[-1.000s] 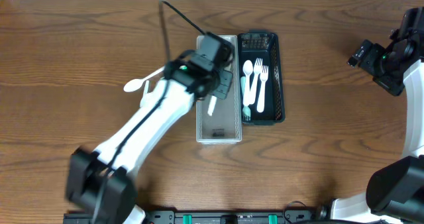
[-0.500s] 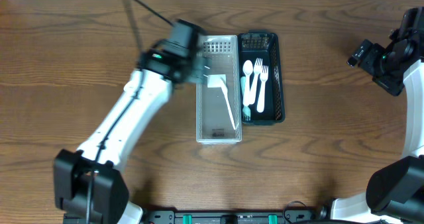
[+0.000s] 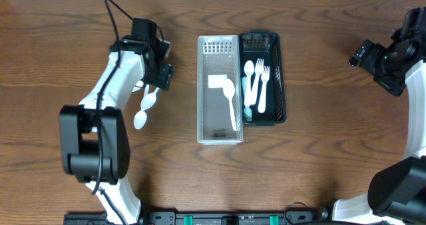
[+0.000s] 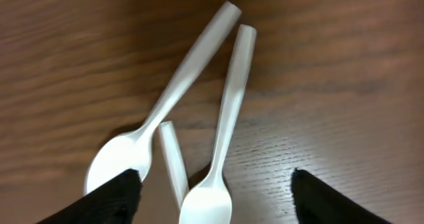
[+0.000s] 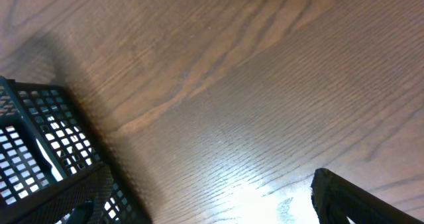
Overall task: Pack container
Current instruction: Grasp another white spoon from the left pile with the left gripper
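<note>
A clear plastic container [image 3: 200,112] stands mid-table with one white spoon [image 3: 228,88] lying inside it. Left of it, loose white spoons [image 3: 140,120] lie on the wood. My left gripper [image 3: 160,75] hovers low over them, open. In the left wrist view two spoons [image 4: 218,118] and a third handle end [image 4: 173,161] lie between my black fingertips [image 4: 116,199], untouched. My right gripper [image 3: 373,57] is far off at the right edge, open and empty, with only bare wood between its fingers [image 5: 348,201].
A dark mesh basket [image 3: 281,78] sits against the clear container's right side, holding white forks and spoons [image 3: 261,85]. Its corner shows in the right wrist view [image 5: 40,151]. A black cable [image 3: 113,12] trails from the left arm.
The left gripper let a spoon drop into the clear container, opened, and swung left to hover over the loose spoons on the table. The right arm stayed still.
</note>
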